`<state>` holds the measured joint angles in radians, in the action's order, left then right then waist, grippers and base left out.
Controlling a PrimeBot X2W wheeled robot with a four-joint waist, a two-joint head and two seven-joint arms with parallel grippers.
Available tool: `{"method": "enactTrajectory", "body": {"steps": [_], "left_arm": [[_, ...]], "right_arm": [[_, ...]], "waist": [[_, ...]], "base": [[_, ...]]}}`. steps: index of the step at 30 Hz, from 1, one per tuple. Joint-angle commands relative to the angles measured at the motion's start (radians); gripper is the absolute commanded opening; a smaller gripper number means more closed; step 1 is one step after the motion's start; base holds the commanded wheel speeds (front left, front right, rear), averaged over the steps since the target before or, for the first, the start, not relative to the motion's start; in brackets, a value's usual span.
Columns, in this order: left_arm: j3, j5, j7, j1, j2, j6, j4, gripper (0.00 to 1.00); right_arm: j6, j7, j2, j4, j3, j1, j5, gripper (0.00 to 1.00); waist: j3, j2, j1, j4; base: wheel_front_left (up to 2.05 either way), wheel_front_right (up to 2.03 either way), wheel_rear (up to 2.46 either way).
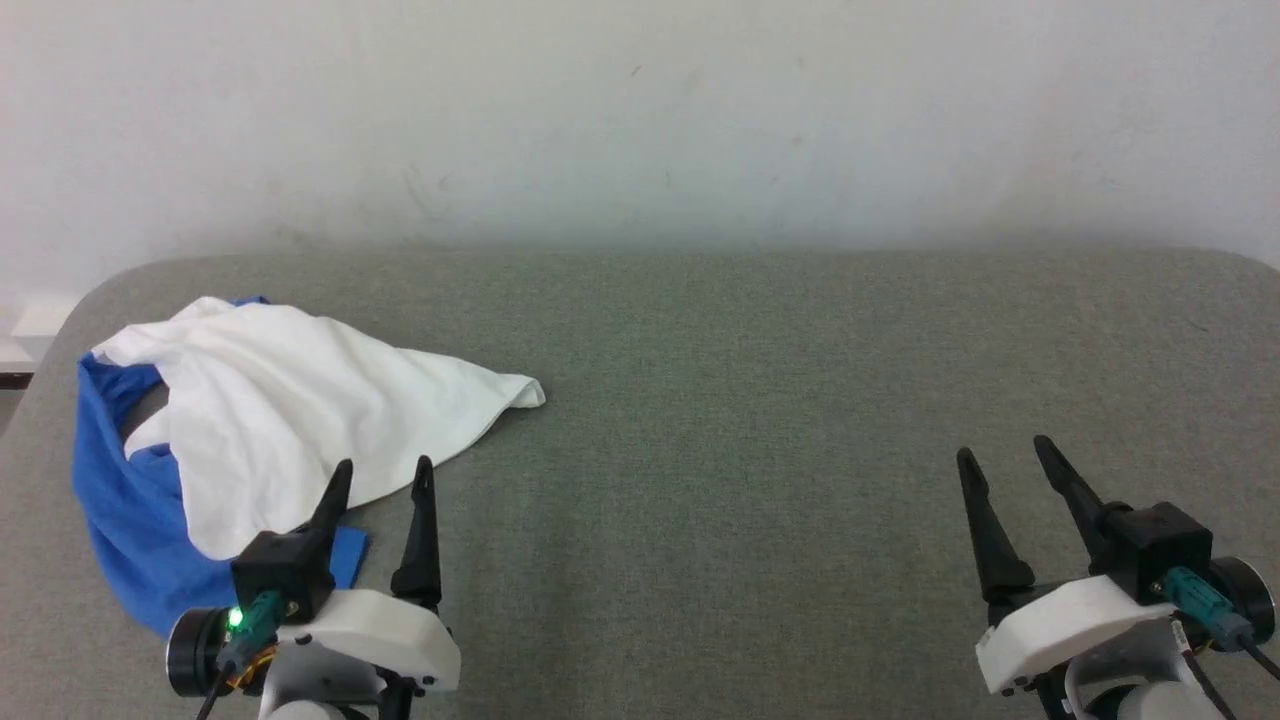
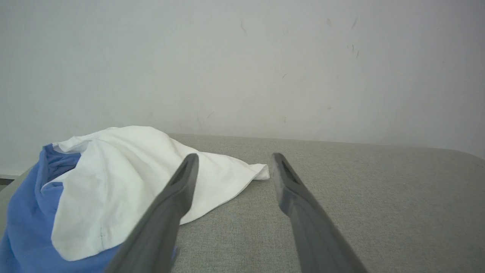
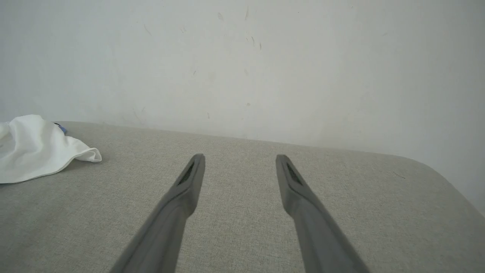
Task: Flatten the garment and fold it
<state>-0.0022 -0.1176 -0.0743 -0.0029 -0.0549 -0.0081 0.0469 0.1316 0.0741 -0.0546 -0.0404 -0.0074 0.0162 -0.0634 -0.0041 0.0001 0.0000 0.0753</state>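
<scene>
Entry: the garment (image 1: pixel 300 400), a soft T-shirt with a white body and royal-blue sleeves, lies in a crumpled heap at the left end of the grey fabric-covered bench (image 1: pixel 760 400). The white body is bunched over the blue, and one white corner (image 1: pixel 525 392) trails toward the middle. It is not flattened and no fold has begun.

My left claw (image 1: pixel 385 465), with its two long dark fingers, is spread wide and empty at the near edge of the heap. I cannot tell whether a fingertip touches the cloth. I read this as staged for the first pick, since the heap is on its side.

My right claw (image 1: pixel 1003 448) is likewise spread and empty over bare bench, well apart from the garment — probably parked to take the trailing corner once the cloth comes to centre.

Judgement: pull inward first — the blue sleeve (image 1: pixel 115 500) lies near the bench's left edge and could slide off.
</scene>
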Motion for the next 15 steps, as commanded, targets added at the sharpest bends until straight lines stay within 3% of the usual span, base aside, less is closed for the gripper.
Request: {"method": "enactTrajectory", "body": {"steps": [1, 15], "left_arm": [[0.006, -0.012, -0.011, -0.009, 0.002, 0.0, 0.005, 1.0], [0.028, -0.059, -0.041, -0.002, 0.002, 0.004, 0.015, 1.0]], "right_arm": [[0.0, 0.012, 0.001, -0.004, -0.002, 0.0, -0.012, 1.0], [0.0, 0.035, 0.002, -0.001, 0.005, 0.002, -0.016, 1.0]], "waist": [[0.0, -0.0001, 0.0, 0.015], [-0.003, -0.0001, 0.0, 0.115]], "base": [[0.0, 0.0, 0.0], [0.0, 0.0, 0.0]]}}
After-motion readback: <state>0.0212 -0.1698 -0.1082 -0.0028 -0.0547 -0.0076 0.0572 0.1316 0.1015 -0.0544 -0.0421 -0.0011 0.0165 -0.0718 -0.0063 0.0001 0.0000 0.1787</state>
